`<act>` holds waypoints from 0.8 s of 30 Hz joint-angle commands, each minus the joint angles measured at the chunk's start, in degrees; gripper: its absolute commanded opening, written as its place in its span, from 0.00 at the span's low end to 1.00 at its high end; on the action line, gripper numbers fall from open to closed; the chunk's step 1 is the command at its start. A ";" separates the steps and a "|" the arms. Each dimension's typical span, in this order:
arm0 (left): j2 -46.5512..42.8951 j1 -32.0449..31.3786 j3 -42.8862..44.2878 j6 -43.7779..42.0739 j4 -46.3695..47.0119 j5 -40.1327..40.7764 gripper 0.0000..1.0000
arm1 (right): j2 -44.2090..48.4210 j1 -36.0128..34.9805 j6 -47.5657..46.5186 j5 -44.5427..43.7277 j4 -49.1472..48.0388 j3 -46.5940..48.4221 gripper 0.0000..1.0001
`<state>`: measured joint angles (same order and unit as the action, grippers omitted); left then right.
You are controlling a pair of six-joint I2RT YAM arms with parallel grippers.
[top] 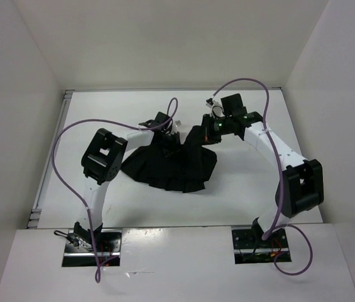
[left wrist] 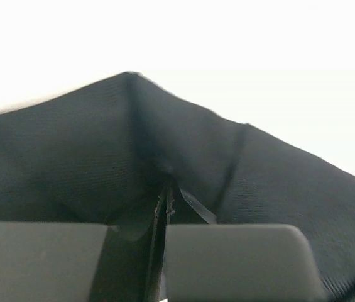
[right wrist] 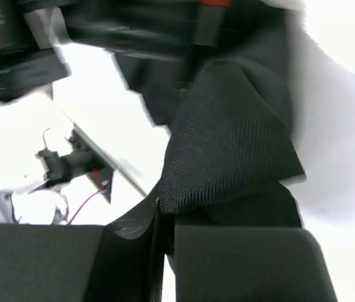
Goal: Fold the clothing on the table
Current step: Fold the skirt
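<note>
The clothing [top: 171, 167], a black pleated garment, lies bunched in the middle of the white table [top: 246, 182], its right part lifted in a peak. My left gripper [top: 171, 139] is shut on the left part. In the left wrist view the fabric [left wrist: 70, 151] tents up from the pinched jaws of the left gripper [left wrist: 163, 198]. My right gripper [top: 208, 131] is shut on the peak. In the right wrist view a ribbed fold of cloth [right wrist: 234, 145] hangs from the closed right gripper [right wrist: 159, 207]. Both sets of fingertips are buried in fabric.
White upright walls [top: 20, 126] enclose the table on the left, back and right. Purple cables [top: 61, 163] loop off both arms. The arm bases [top: 89, 242] sit at the near edge. The left arm's elbow [top: 105, 154] stands beside the garment's left side.
</note>
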<state>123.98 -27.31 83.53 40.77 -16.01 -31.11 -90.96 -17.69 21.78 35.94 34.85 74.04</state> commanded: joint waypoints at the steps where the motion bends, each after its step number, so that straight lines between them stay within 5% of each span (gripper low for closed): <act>1: 4.78 -3.27 2.51 -1.49 -0.52 1.34 0.00 | 2.01 -1.64 4.23 8.24 -4.07 1.90 0.00; 7: 3.30 -5.21 4.45 -0.96 0.01 -1.05 0.00 | -0.44 -1.64 5.91 8.37 -4.98 3.39 0.00; 13: -7.06 0.85 3.05 -1.48 -3.49 -1.76 0.00 | -0.45 -1.12 5.29 4.59 -3.03 3.92 0.00; 19: -15.69 10.33 5.16 -3.85 -11.32 6.49 0.02 | -0.45 -0.50 5.29 2.29 -1.89 4.97 0.00; 24: -18.34 17.54 2.18 -4.39 -13.08 23.00 0.00 | -2.12 0.12 4.77 0.97 -1.36 6.12 0.00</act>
<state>106.72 -11.66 87.26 37.93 -25.12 -19.05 -92.23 -18.00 26.74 37.63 33.91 77.03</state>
